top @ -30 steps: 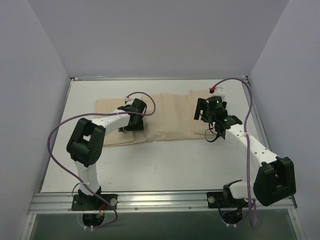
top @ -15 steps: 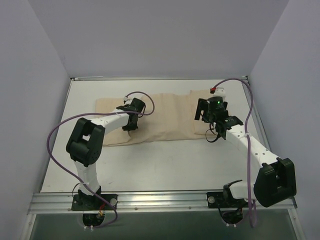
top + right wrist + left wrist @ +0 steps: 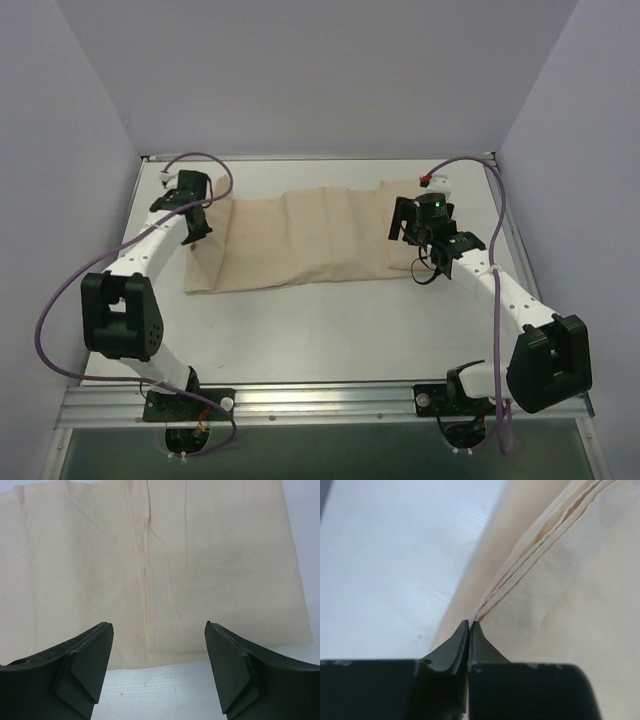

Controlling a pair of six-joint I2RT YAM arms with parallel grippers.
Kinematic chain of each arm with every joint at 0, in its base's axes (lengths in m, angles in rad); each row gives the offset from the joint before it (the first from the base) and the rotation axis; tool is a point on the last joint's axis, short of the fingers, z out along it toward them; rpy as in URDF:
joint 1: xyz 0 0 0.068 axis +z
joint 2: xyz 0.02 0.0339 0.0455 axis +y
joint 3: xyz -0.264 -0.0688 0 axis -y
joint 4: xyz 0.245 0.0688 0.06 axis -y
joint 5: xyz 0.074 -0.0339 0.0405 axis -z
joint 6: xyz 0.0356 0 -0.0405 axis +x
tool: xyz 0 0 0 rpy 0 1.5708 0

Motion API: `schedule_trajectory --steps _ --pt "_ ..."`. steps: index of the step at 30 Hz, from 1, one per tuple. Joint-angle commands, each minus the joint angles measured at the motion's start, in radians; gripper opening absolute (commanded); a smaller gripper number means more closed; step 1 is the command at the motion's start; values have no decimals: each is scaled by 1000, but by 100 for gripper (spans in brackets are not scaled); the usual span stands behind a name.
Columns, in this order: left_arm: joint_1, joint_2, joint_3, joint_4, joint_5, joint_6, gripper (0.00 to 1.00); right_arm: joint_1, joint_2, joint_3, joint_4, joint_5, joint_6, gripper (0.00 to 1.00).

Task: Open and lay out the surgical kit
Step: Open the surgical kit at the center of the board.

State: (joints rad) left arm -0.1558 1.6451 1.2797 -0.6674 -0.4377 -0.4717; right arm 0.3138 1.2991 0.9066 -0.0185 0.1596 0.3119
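The left jaws are pressing together on a thin folded edge of the beige cloth wrap (image 3: 560,595), pinching it right at their tips. The layered hem is running away from the tips, and pale bench (image 3: 395,555) is showing off to their left. Seen from above, the left jaws are sitting about midway along the wrap's left edge. The rest of the wrap is spreading away from them to the right across the bench, creased and folded over itself. Its left edge is slanting back from them toward the near side.

The right jaws are standing wide apart with nothing between them. They are hanging over the wrap's right end. Beyond their tips the creased cloth is filling the view, and its near edge is crossing just ahead of them, with a strip of bare bench below. A small green light (image 3: 436,209) is glowing just behind the right jaws, and a purple cable (image 3: 497,230) is looping back along that arm.
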Motion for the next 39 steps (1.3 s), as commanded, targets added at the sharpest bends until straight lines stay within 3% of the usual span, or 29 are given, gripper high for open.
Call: schedule_trajectory --steps 1,2,4,5,7,9,12,15,20,25,31,39 --pt "157 -99 -3 -122 -53 -53 2 -5 20 17 42 -29 7 75" --pt "282 -140 -6 -130 -52 -62 2 -2 34 32 38 -41 7 75" --pt "387 -181 -10 -120 -16 -41 2 2 42 43 35 -48 6 75" --pt "428 -211 0 -112 -6 -19 18 4 46 49 32 -51 6 75" --pt "481 -229 20 -118 -5 -2 67 8 48 58 37 -58 3 75" --pt "486 -240 38 -121 14 34 82 7 57 61 45 -66 3 75" --pt "481 -251 33 -103 68 51 93 4 89 77 43 -69 1 75" --pt "454 -258 12 -66 175 62 96 4 120 94 43 -62 3 75" --pt "273 -246 -8 -23 293 19 97 8 204 118 42 -35 4 74" --pt "121 -278 -123 92 363 -25 97 28 293 156 -20 14 0 73" --pt "75 -243 -223 224 464 -77 92 62 413 209 -55 52 -7 71" --pt "38 -179 -292 304 479 -87 90 82 517 238 -55 179 -8 64"
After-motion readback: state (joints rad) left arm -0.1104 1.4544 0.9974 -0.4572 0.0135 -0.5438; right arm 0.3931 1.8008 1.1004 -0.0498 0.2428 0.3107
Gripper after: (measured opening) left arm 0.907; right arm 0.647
